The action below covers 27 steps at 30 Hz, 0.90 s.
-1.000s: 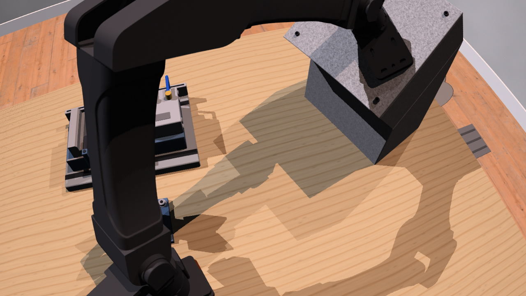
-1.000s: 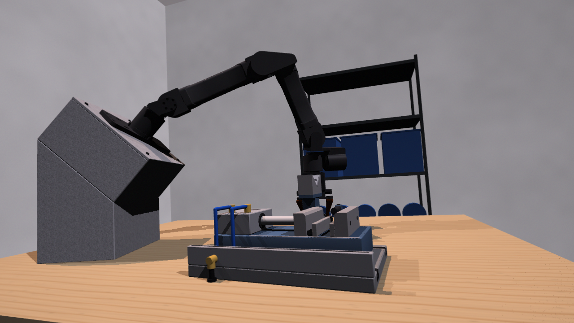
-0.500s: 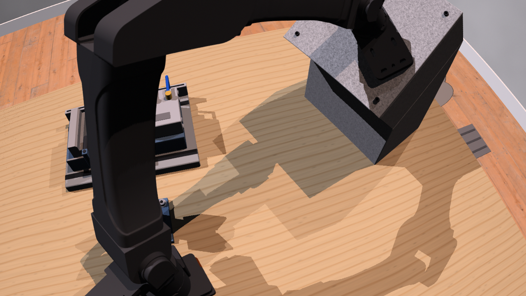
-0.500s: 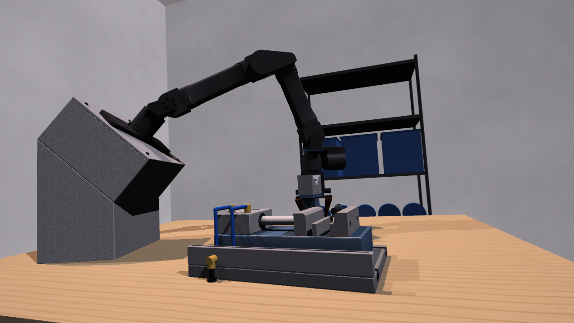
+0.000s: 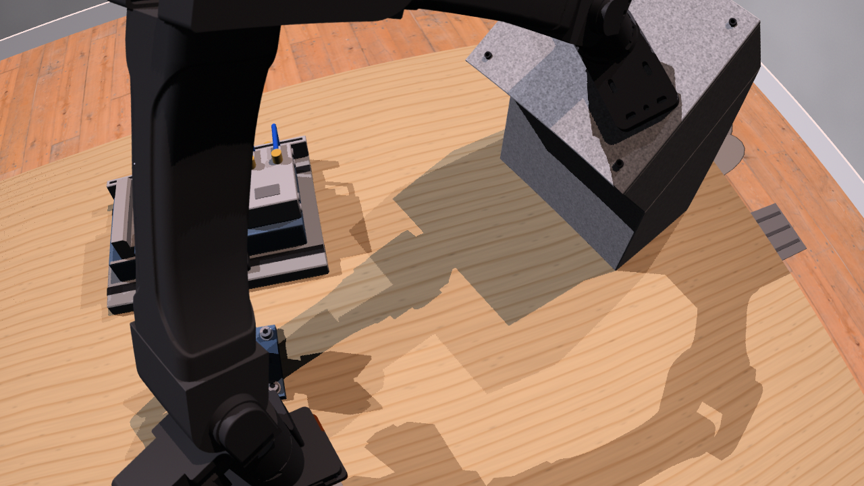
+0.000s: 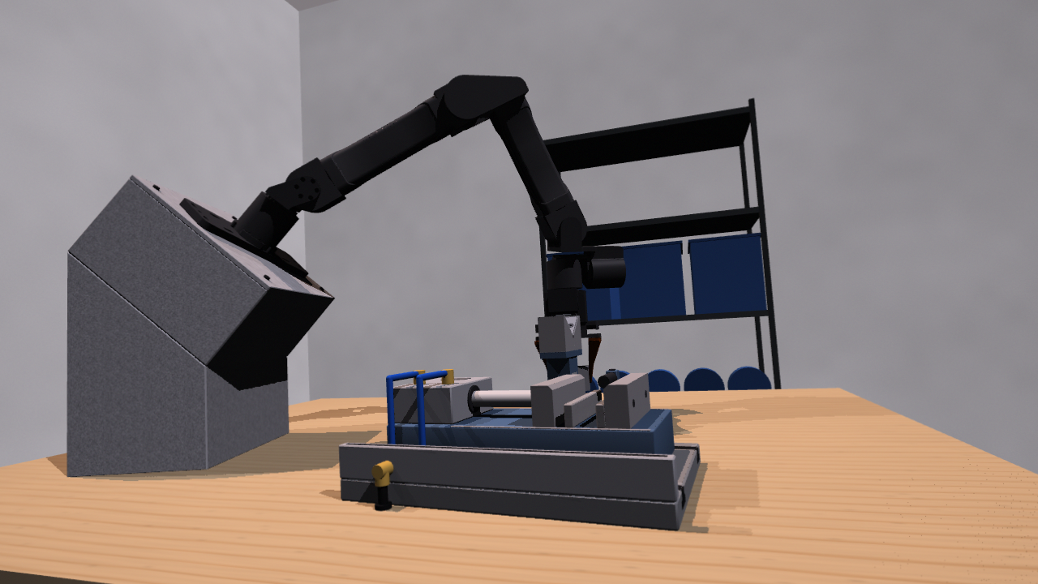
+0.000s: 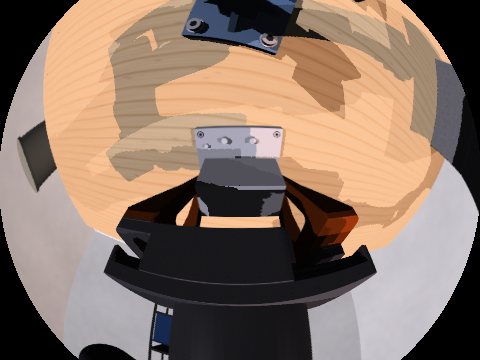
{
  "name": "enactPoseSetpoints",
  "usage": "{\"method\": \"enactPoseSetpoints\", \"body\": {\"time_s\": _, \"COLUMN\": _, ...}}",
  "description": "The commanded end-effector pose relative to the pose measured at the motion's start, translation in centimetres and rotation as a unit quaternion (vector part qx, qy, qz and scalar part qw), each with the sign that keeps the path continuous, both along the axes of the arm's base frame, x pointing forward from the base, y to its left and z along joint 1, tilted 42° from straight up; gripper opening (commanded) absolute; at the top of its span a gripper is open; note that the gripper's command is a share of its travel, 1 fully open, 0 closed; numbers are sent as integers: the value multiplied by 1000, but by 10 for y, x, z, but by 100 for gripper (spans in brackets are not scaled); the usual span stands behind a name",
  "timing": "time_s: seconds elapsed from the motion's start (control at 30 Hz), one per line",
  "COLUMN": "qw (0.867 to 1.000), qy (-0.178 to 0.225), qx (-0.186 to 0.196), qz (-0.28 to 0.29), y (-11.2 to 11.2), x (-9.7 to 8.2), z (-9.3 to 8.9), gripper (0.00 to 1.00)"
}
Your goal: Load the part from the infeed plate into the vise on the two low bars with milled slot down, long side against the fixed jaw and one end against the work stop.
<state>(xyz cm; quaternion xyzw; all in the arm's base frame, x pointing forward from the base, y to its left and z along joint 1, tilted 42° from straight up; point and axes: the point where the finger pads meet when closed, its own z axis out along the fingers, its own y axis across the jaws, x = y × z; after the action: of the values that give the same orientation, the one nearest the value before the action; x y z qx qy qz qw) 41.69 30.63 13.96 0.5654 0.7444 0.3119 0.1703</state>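
The part is a grey block held between the orange fingers of my gripper, which is shut on it. It appears raised over the white infeed plate. Its slot cannot be made out. In the exterior view, the V-block on its blue stand hides the part and most of the fingers. The stand's foot shows ahead of the gripper. The vise is open: moving jaw on the rod, fixed jaw opposite, low bars and work stop between.
The air cylinder has blue hoses standing up beside it. The grey robot pedestal stands on the table. In the top view, my arm covers the middle of the vise. Shelves with blue bins are behind.
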Motion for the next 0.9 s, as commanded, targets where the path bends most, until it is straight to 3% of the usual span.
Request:
{"method": "enactPoseSetpoints", "body": {"time_s": 0.0, "qw": 1000, "qy": -1, "qx": -4, "qz": 0, "y": -4, "x": -17, "z": 16, "gripper": 0}}
{"method": "enactPoseSetpoints", "body": {"time_s": 0.07, "qw": 1000, "qy": -7, "qx": 1, "qz": 0, "y": -4, "x": -19, "z": 27, "gripper": 0}}
{"method": "enactPoseSetpoints", "body": {"time_s": 0.47, "qw": 1000, "qy": -6, "qx": 0, "qz": 0, "y": -16, "x": -44, "z": 55, "gripper": 0}}
{"method": "enactPoseSetpoints", "body": {"time_s": 0.63, "qw": 1000, "qy": -17, "qx": 11, "qz": 0, "y": -19, "x": -55, "z": 84, "gripper": 0}}
{"method": "enactPoseSetpoints", "body": {"time_s": 0.87, "qw": 1000, "qy": -17, "qx": 11, "qz": 0, "y": -28, "x": -75, "z": 107, "gripper": 0}}
